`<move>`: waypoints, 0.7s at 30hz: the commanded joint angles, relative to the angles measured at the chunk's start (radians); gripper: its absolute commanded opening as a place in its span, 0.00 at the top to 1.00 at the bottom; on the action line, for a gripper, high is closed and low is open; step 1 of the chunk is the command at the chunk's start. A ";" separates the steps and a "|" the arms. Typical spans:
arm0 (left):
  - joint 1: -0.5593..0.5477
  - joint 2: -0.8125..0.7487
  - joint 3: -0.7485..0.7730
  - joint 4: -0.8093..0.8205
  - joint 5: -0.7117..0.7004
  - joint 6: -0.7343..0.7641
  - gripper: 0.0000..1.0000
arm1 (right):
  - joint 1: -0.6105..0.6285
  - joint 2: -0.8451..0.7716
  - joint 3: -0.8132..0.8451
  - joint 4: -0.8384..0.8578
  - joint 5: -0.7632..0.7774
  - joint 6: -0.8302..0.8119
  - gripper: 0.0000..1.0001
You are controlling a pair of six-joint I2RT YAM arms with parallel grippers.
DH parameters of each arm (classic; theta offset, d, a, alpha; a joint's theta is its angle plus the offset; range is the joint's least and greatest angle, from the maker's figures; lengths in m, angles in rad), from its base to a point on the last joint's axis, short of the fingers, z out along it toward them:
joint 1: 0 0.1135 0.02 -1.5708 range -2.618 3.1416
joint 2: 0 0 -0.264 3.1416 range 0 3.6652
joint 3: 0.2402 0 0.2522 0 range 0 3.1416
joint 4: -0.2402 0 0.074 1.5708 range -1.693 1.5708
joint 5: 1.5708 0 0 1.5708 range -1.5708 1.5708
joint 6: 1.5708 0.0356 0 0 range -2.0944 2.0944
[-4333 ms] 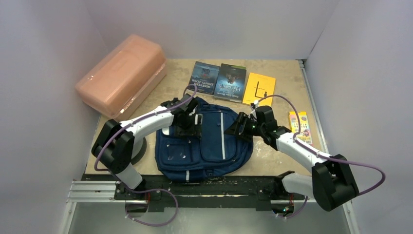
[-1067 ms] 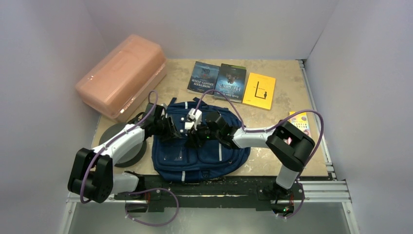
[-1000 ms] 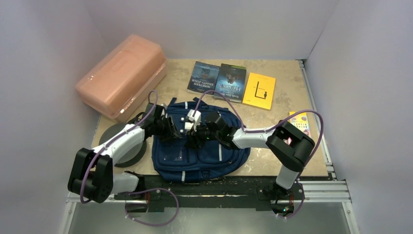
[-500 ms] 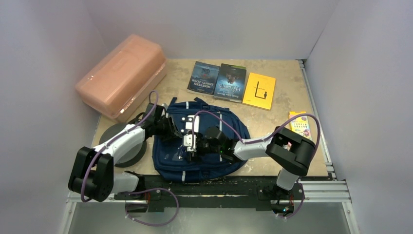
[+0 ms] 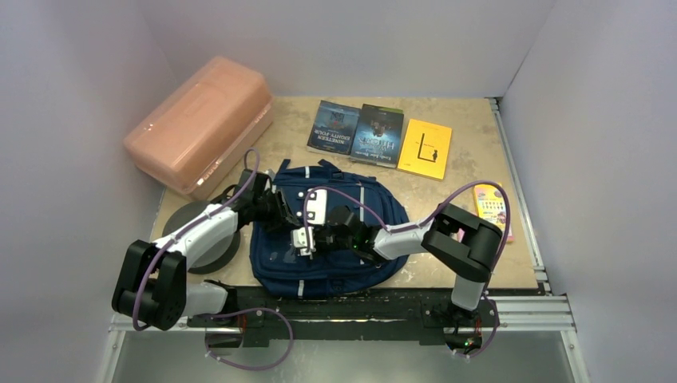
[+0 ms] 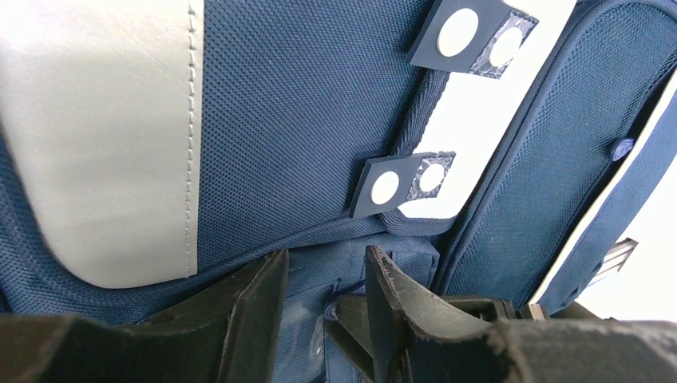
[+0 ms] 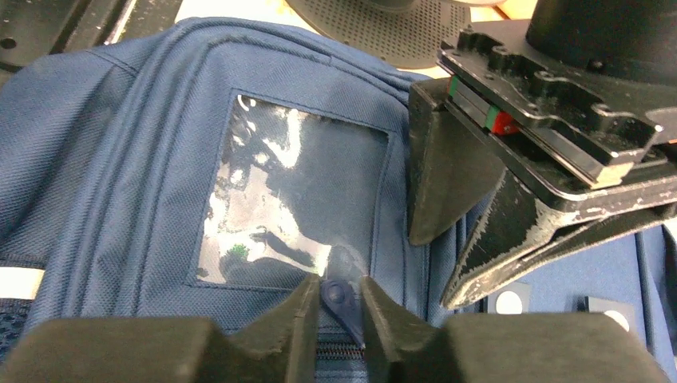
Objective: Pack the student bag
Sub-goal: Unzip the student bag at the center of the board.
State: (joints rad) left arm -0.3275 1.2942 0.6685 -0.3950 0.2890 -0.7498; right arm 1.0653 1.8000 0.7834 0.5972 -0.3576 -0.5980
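The student bag, navy with grey stripes, lies flat in the middle of the table. It fills the left wrist view and the right wrist view. My right gripper reaches across the bag to its front pocket and is shut on a navy zipper pull, just below a clear plastic window. My left gripper sits on the bag's upper left, a short way from the right one. Its jaws stand a little apart, with nothing pinched between them.
A salmon-pink plastic box stands at the back left. Two dark books and a yellow one lie behind the bag. A colourful flat pack lies at the right edge. A round grey disc lies left of the bag.
My right gripper has moved from the bag's upper middle down and left to the front pocket, its arm swinging across the bag. My left gripper has stayed put over the last second.
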 commanded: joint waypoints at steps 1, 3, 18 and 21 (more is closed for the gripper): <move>-0.002 0.041 -0.041 0.017 0.004 -0.008 0.61 | -0.005 0.010 0.007 -0.030 0.115 -0.025 0.80; -0.002 0.048 -0.038 0.017 0.000 -0.009 0.62 | -0.005 -0.012 0.003 -0.030 0.120 0.003 0.91; 0.001 0.061 -0.036 0.004 -0.038 -0.003 0.65 | -0.026 -0.198 -0.122 0.153 -0.016 0.536 1.00; 0.003 0.074 -0.026 0.004 -0.042 0.001 0.65 | -0.026 -0.187 -0.113 0.134 -0.083 0.559 1.00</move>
State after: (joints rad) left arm -0.3275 1.3224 0.6636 -0.3573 0.3119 -0.7670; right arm 1.0336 1.6287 0.6731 0.6830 -0.3103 -0.1677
